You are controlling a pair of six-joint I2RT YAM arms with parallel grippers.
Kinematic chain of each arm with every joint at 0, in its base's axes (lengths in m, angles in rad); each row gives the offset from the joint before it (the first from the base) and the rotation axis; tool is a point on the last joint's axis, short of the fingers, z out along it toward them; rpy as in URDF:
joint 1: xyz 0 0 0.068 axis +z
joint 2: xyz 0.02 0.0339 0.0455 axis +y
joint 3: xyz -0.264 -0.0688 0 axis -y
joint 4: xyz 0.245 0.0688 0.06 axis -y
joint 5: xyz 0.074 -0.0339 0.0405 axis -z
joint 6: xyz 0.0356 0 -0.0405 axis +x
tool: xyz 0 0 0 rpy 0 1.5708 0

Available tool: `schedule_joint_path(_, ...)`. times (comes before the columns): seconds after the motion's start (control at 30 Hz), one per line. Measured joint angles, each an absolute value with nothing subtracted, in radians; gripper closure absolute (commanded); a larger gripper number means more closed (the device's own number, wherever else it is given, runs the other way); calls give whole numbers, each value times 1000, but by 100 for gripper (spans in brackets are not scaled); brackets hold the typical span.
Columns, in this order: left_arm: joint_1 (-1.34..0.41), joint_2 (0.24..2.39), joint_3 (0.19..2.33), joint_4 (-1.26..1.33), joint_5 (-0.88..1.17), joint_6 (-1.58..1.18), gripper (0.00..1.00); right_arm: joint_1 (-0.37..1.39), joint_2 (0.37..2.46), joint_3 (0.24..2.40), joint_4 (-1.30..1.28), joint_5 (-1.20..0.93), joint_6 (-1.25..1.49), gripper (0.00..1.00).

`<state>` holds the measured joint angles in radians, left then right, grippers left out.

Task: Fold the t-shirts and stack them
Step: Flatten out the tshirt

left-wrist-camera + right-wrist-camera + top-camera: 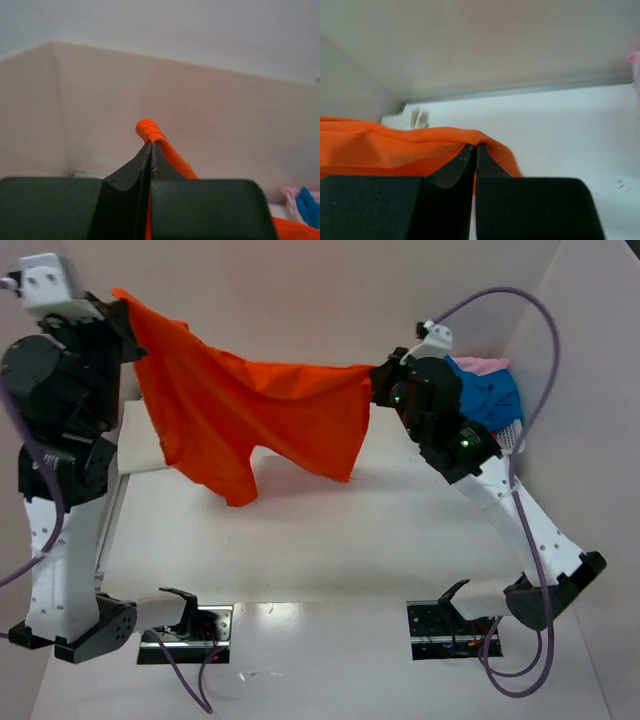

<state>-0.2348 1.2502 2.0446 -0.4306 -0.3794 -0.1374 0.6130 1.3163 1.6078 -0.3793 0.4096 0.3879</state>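
Note:
The bright orange t-shirt point(260, 415) hangs stretched in the air between both arms, its lower edge drooping toward the table. My left gripper point(125, 312) is shut on its upper left corner; the pinched orange hem point(150, 131) pokes out above the fingertips. My right gripper point(378, 380) is shut on the shirt's right edge; orange cloth point(395, 147) spreads left of the jaws. A blue t-shirt point(492, 400) and a pale pink one point(478, 366) lie bunched in the basket behind the right arm. The cream-white shirt lies folded at the back left of the table.
A white plastic basket point(512, 435) stands at the back right against the wall. The cream-white shirt point(135, 455) lies at the back left under the orange one. White walls close in the table at the back and right. Arm bases sit at the near edge.

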Motion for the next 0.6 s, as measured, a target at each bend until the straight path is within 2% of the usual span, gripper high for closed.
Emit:
schedule_joint_path(0.27,-235,1177,2123,-417,-469,-78,100,527,1142,1663,-376,538,325,100)
schedule_joint_path(0.6,-235,1156,2114,-418,-385,-78,100,528,1081,1670,-376,610,289,100)
